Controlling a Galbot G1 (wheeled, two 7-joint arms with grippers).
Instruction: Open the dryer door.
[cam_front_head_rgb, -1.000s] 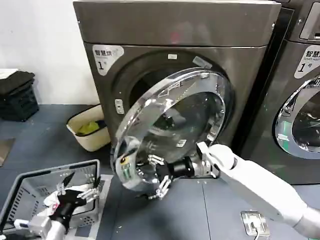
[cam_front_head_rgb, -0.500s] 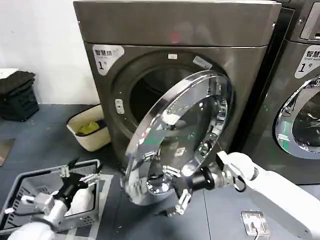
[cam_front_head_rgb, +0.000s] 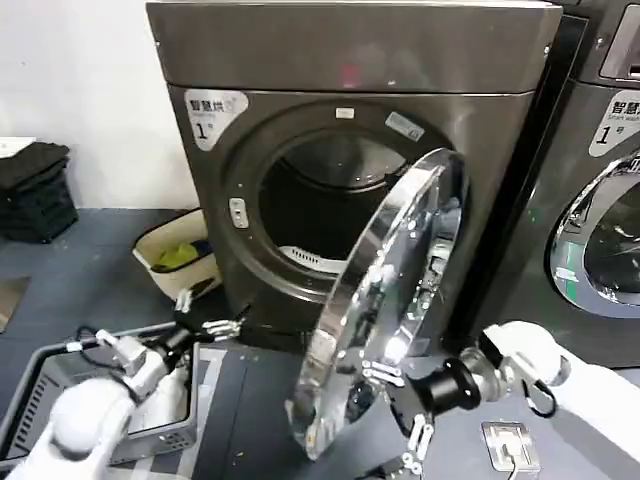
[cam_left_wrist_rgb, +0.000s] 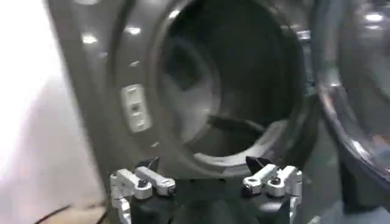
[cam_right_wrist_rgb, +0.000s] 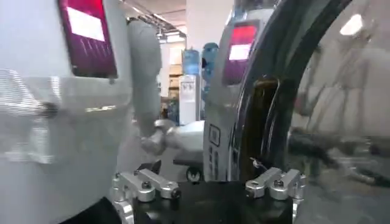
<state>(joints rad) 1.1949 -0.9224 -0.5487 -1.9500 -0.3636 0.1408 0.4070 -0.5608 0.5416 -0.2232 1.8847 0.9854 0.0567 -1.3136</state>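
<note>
since a second ago the one large round chrome-ringed dryer door (cam_front_head_rgb: 385, 300) is swinging wider; we are keeping our right gripper (cam_front_head_rgb: 400, 420) spread open at its lower rim, left gripper (cam_front_head_rgb: 205, 318) spread open, empty, beside one grey basket (cam_front_head_rgb: 40, 400).

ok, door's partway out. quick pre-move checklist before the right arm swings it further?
1. Dryer door off its latch: ok, it stands swung out, drum opening exposed.
2. Right tool at the door's lower rim: ok, fingers spread open, beside the chrome ring.
3. Right tool actually touching the rim: cannot tell from the head view or the right wrist view.
4. Left tool out of the door's swing: ok, open, low in front of the dryer's left side, over the grey basket.
5. Neighbouring machine close on the right, may limit the swing: cannot tell.
6. Floor plate under the right arm: ok, apart from the door.
</note>
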